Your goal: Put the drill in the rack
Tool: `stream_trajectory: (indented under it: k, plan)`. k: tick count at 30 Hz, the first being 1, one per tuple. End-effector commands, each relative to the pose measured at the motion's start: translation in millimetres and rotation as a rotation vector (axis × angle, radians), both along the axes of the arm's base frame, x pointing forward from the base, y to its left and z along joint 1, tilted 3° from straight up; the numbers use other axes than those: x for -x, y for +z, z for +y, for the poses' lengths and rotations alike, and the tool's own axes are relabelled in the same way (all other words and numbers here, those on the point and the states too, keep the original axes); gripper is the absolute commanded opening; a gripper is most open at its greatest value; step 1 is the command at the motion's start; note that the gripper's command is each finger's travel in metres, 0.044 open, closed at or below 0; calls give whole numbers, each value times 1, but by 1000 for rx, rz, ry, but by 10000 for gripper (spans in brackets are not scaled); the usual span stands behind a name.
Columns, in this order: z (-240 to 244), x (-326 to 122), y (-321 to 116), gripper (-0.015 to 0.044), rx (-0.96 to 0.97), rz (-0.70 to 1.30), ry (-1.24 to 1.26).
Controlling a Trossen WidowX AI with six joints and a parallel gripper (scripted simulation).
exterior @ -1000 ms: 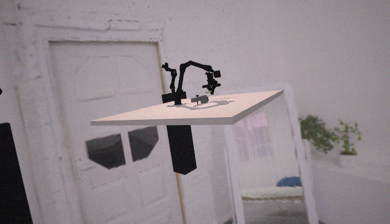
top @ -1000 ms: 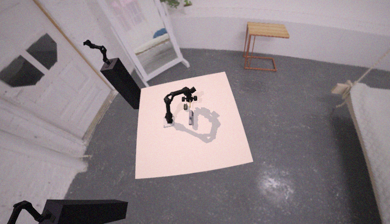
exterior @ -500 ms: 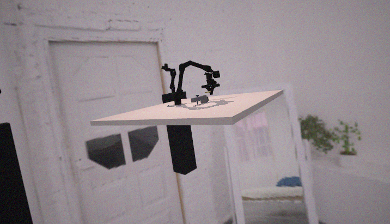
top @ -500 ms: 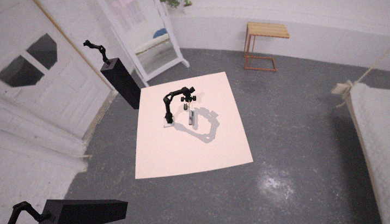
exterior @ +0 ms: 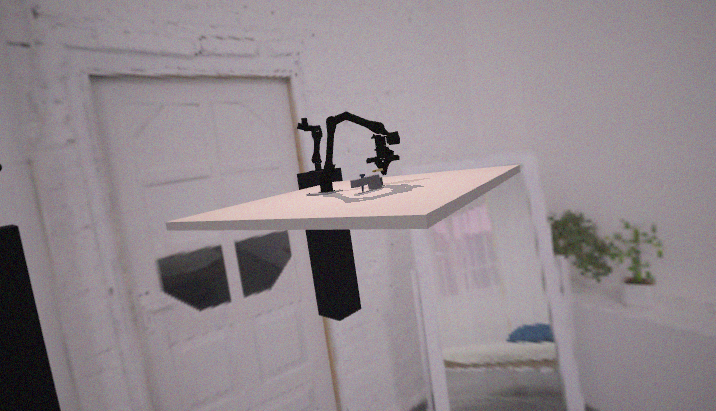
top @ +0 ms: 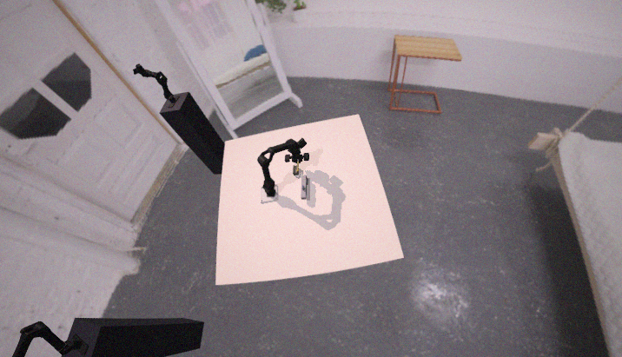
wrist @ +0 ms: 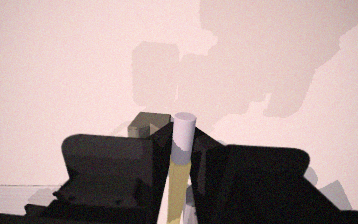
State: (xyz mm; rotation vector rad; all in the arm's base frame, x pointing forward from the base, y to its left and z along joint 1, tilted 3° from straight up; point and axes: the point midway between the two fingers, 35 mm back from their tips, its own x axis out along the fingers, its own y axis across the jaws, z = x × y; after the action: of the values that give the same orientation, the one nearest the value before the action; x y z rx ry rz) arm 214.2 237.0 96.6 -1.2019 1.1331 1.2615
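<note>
My gripper (top: pixel 297 162) (exterior: pixel 383 172) (wrist: pixel 180 127) is shut on the drill, a thin rod with a yellow body and a pale lavender end. The drill (top: pixel 297 167) (exterior: pixel 377 170) (wrist: pixel 179 186) is held above the table top, near the end of the long grey fixture. The grey fixture (exterior: pixel 373 180) stands on the table; a dark, T-shaped piece that looks like the key (exterior: pixel 362 176) stands at its side. A small olive-grey block (top: pixel 295 169) (wrist: pixel 154 119) is just beside the drill, partly hidden behind the left finger in the wrist view. Which part is the rack is too small to tell.
The pale pink table top (top: pixel 284 252) (exterior: pixel 253 216) carries the arm's base (top: pixel 269 192) (exterior: pixel 326 186) to the left of the fixture. The arm's shadow falls across the table. Off the table stand black pedestals (top: pixel 195 130) with other arms, and a mirror.
</note>
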Motion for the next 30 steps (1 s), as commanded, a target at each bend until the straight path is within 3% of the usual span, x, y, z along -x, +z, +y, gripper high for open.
stream_trajectory:
  k: [1,15,30]
  plan:
    - [1,7,2,0,-5,-9,-4]
    - [4,32,5,0,-5,-7,-4]
    - [5,31,-20,0,-5,-6,-4]
